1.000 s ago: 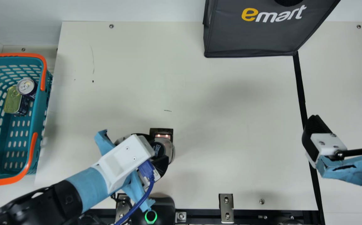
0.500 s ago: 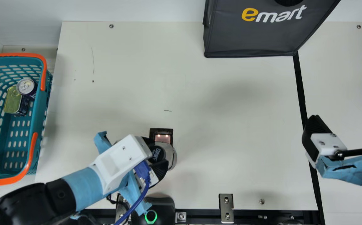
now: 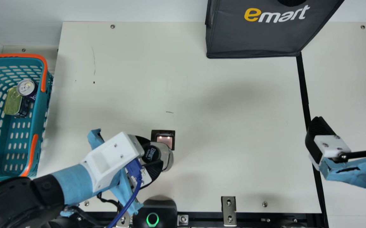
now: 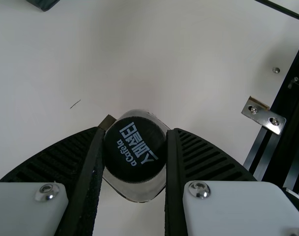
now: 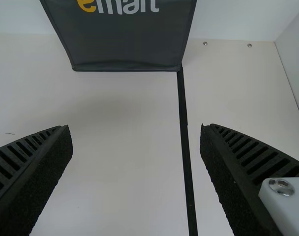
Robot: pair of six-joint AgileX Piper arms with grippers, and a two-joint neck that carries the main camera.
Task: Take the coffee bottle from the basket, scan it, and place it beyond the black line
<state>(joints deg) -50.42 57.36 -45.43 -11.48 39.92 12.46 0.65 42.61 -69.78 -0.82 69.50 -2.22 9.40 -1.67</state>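
Observation:
In the main view my left gripper (image 3: 149,154) is shut on the coffee bottle (image 3: 163,153), a clear bottle with a black cap, just in front of the scanner (image 3: 164,139) with its lit window. The left wrist view has the bottle's black cap (image 4: 135,149) between the two ribbed fingers of my left gripper (image 4: 135,150). At the right, my right gripper (image 3: 347,122) stands open and empty by the black line (image 3: 303,85). In the right wrist view the black line (image 5: 184,123) runs between the spread fingers of my right gripper (image 5: 137,135).
A teal basket (image 3: 37,126) with orange handles stands at the left, holding a round can (image 3: 26,87) and a flat tin (image 3: 12,102). A dark shopping bag (image 3: 252,41) stands at the back. A black device with a green ring (image 3: 152,218) sits at the front edge.
The left gripper, with the bottle in it, has moved left and slightly back toward its own side, uncovering more of the scanner window. My right arm has stayed still.

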